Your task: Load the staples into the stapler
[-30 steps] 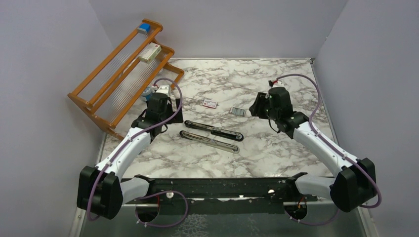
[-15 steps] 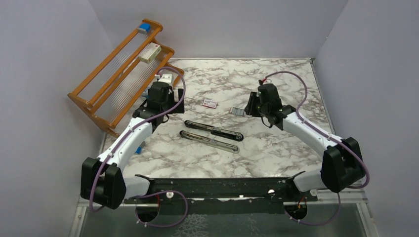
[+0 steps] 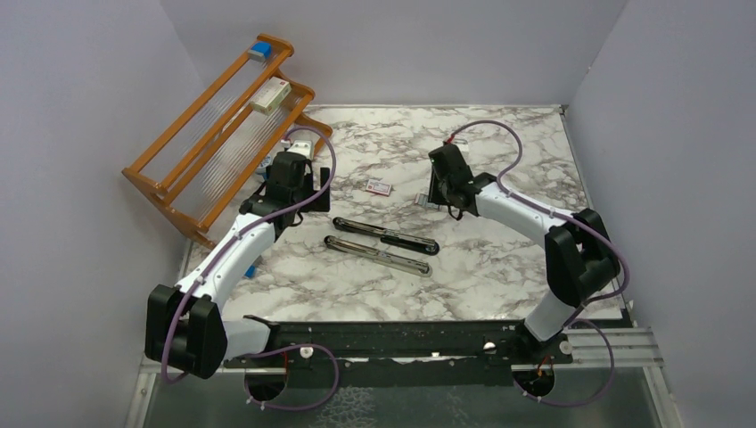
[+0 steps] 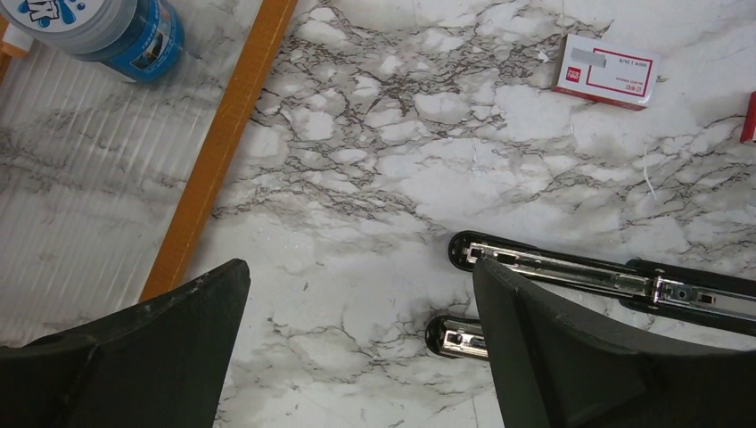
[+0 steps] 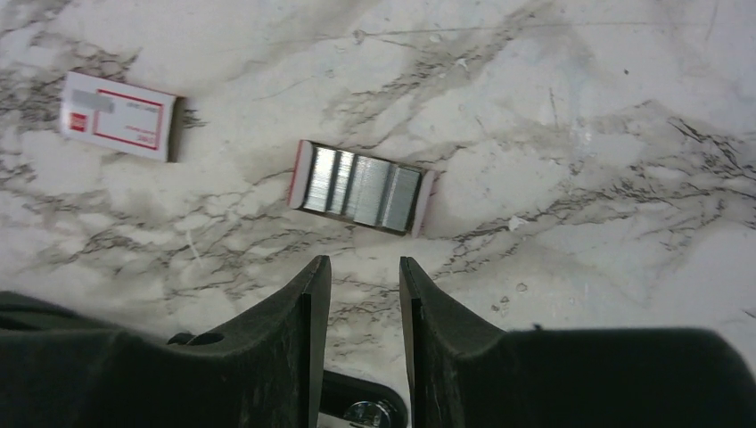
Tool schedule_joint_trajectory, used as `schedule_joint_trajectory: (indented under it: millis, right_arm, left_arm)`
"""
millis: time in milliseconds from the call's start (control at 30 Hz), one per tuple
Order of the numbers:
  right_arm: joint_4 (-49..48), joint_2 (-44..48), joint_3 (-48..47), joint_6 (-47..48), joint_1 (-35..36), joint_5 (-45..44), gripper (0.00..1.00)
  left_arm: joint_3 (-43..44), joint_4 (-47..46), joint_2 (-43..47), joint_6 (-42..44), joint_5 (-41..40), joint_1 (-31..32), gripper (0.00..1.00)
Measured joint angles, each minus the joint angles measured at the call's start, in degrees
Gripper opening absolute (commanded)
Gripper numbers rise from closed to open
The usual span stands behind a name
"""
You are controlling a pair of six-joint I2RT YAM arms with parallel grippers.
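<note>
Right claw [image 5: 364, 263]: fingers only narrowly parted, nothing between them. It hovers just short of the staples [image 5: 361, 187], which are silver strips packed side by side in a small grey tray lying flat on the marble bench [image 3: 499, 259]. Whether the claw touches the bench I cannot tell.

Red-and-white packet [image 5: 120, 116]: on the bench left of the tray, apart from it.

Two staplers: each opened out mid-bench as one long bar, silver rail showing.

Left claw [image 4: 361, 267]: released, spread wide, empty, above the bench near the staplers' left ends.
</note>
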State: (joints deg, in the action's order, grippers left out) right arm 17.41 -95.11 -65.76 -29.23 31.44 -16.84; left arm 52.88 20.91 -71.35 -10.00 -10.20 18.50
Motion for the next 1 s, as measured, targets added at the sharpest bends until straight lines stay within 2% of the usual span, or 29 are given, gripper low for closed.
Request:
schedule_joint_trajectory:
  millis: [233, 1000]
  right_arm:
    - [3.8, -2.5, -0.4, -0.3, -0.1, -5.0, 0.37]
    - [5.5, -9.3, -0.7, 3.1, -0.4, -1.1, 0.33]
  left_arm:
    - [0.0, 1.0, 0.0, 0.2, 0.1, 0.0, 0.98]
    - [0.0, 1.6, -1.4, 1.0, 0.0, 0.0, 0.98]
